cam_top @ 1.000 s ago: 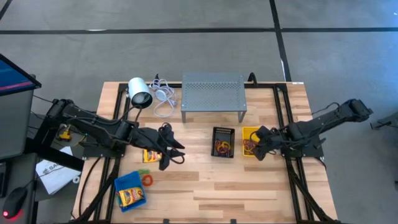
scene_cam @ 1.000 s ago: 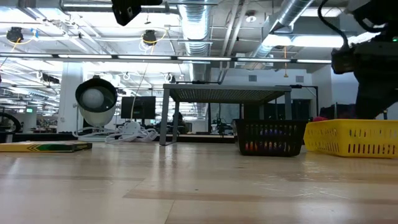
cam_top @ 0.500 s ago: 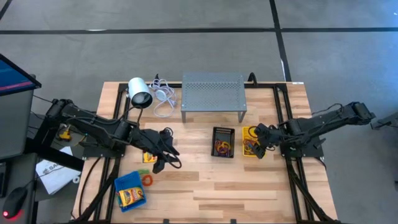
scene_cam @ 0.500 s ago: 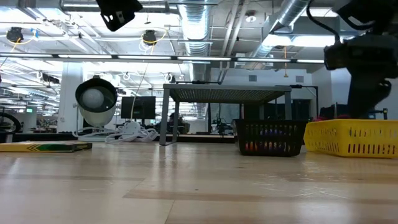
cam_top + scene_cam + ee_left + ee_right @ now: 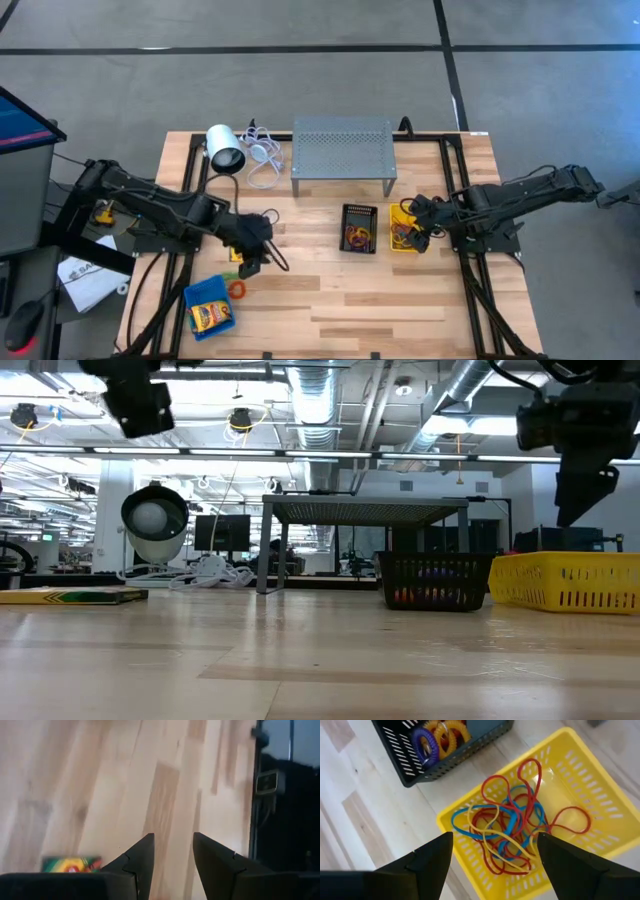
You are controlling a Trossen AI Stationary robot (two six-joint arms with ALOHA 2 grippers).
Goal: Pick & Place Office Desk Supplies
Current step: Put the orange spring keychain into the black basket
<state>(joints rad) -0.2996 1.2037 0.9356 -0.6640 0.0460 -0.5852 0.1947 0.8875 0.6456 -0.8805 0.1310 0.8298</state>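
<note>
My left gripper (image 5: 252, 265) hangs open above the table's left half, just past a yellow crayon box (image 5: 236, 252) lying flat on the wood; the left wrist view shows the box (image 5: 70, 864) beside the fingers. A second crayon box (image 5: 208, 316) lies in the blue bin (image 5: 199, 289), with an orange loop (image 5: 237, 289) on the table next to it. My right gripper (image 5: 495, 840) is partly open above the yellow bin (image 5: 465, 851), which holds red, blue and yellow rubber bands (image 5: 510, 832). The black bin (image 5: 445, 762) holds purple and orange loops.
A grey perforated stand (image 5: 343, 148) is at the far middle of the table, and a white cylinder (image 5: 225, 150) with its coiled cable is left of it. Black and yellow bins sit side by side right of centre (image 5: 437, 580). Bare wood spans the near half right of the blue bin.
My left gripper has moved toward the table's left and near edges, back from the middle to the crayon box. My right gripper has risen a little above the yellow bin. No object has moved.
</note>
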